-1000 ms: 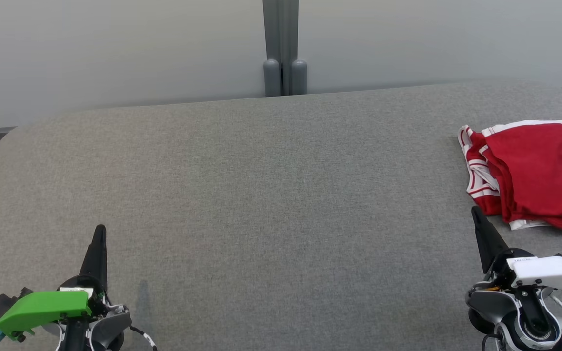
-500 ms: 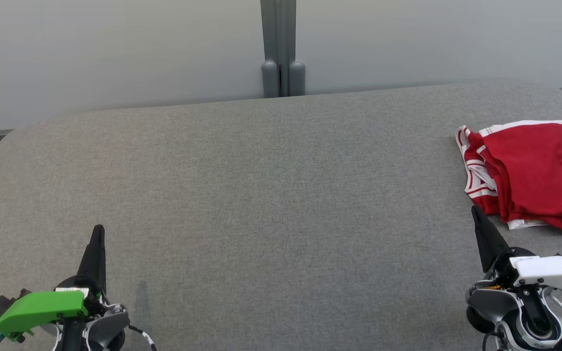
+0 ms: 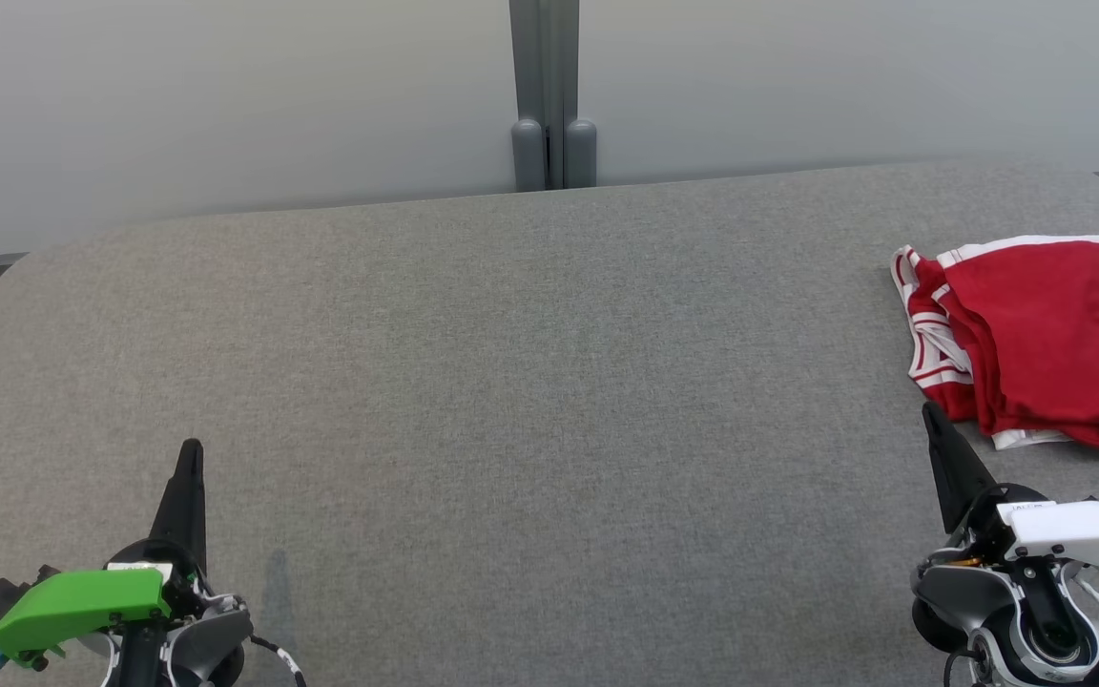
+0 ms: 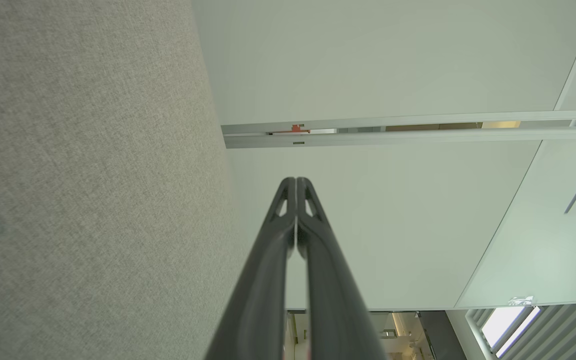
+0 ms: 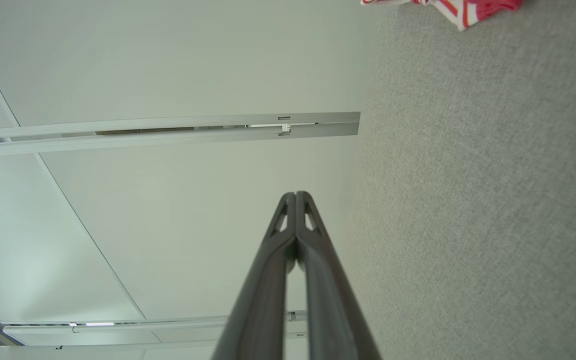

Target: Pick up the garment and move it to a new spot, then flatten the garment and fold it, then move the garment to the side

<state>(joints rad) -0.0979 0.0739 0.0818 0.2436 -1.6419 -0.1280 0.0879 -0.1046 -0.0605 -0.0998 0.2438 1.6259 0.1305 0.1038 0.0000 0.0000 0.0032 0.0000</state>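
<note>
Nothing is seen displaced since earlier, bar slight camera drift. Folded red shorts (image 3: 1046,334) are noted at the right edge of the table (image 3: 511,382); left gripper (image 3: 193,448) and right gripper (image 3: 929,412) are clenched, empty. Task is judged complete.

Table (image 3: 511,334): grey woven cloth, matt, finely rough. Garment (image 3: 1046,343): soft red cloth, white trim. Left gripper (image 3: 192,448) and right gripper (image 3: 930,412): dark smooth plastic, faint sheen.

Just a big grey fabric table (image 3: 530,382) filling the frame, pale wall panels (image 3: 225,105) up top, grey post (image 3: 548,91) top centre.
</note>
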